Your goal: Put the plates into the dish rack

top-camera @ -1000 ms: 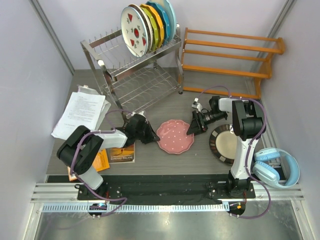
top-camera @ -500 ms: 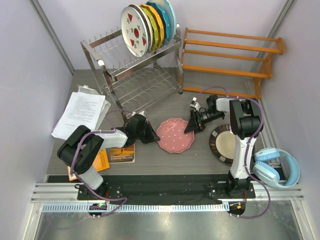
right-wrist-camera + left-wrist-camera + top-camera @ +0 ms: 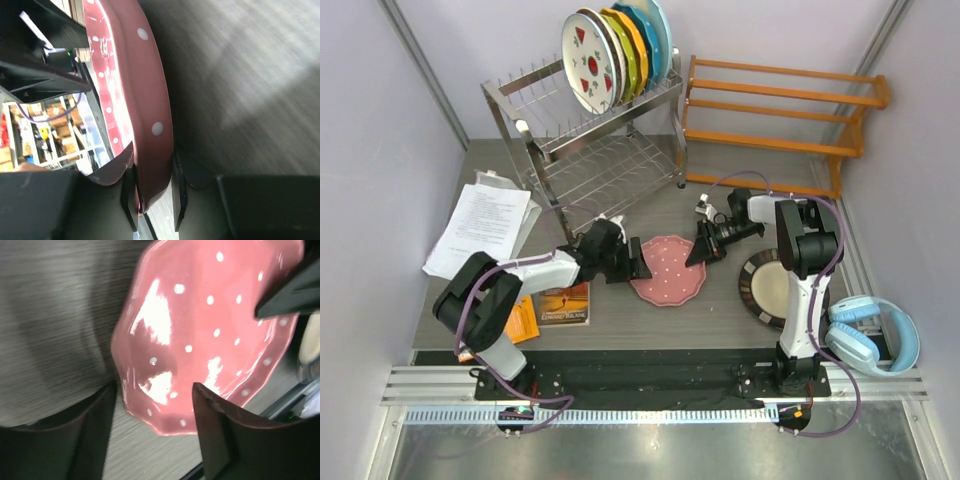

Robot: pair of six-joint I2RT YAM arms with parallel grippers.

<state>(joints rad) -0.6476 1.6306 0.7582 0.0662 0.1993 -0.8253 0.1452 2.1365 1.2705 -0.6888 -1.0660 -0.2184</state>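
One pink, white-dotted, scallop-rimmed plate [image 3: 669,272]

the pink plate [image 3: 200,330] is proper glossy from where i'm sitting, smooth glaze with big white glare patches on it. the table [image 3: 55,315] under it is matt grey with a fine streaky grain. the left gripper [image 3: 152,390] looks like dull black plastic to me. the dish rack [image 3: 605,178] is shiny bare steel wire. the shelf [image 3: 770,143] is orange wood, satin at most. papers [image 3: 485,225] are matt white, headphones [image 3: 855,345] smooth pale blue plastic.
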